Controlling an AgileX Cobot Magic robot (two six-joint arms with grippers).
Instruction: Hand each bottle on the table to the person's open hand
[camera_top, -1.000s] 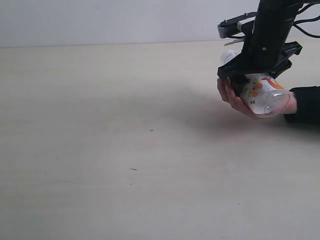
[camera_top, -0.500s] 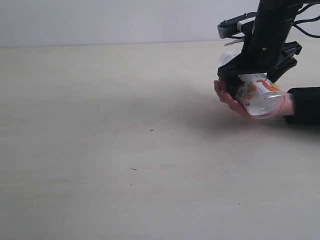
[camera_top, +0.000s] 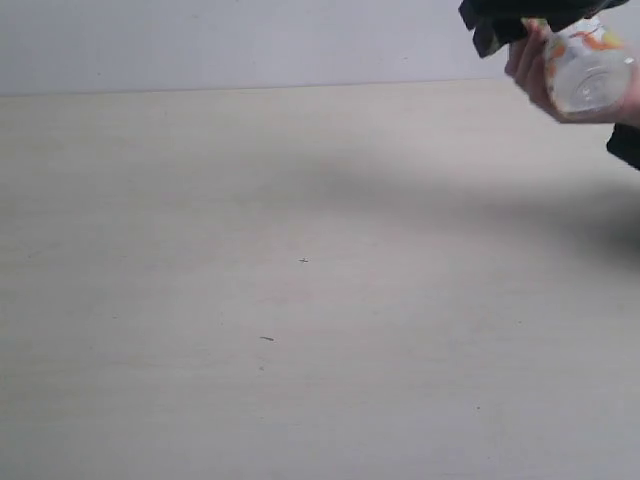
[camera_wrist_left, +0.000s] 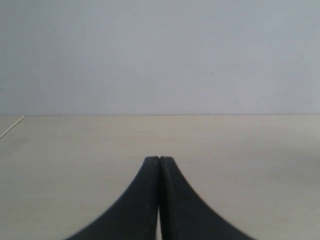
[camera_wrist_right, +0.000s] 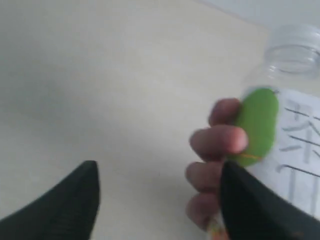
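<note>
Clear bottle (camera_top: 585, 70) sits in the person's open hand (camera_top: 530, 65), fingers wrapped round it, high at the exterior view's top right. A moment ago hand and bottle lay low by the surface (camera_top: 300, 300) under the arm; both have since lifted clear. Right tool (camera_wrist_right: 157, 200): jaws spread wide, clamping nothing, bottle beside one jaw. Left tool (camera_wrist_left: 159, 165): jaws pressed together, empty. This handover looks done. No other bottle in sight.
</note>
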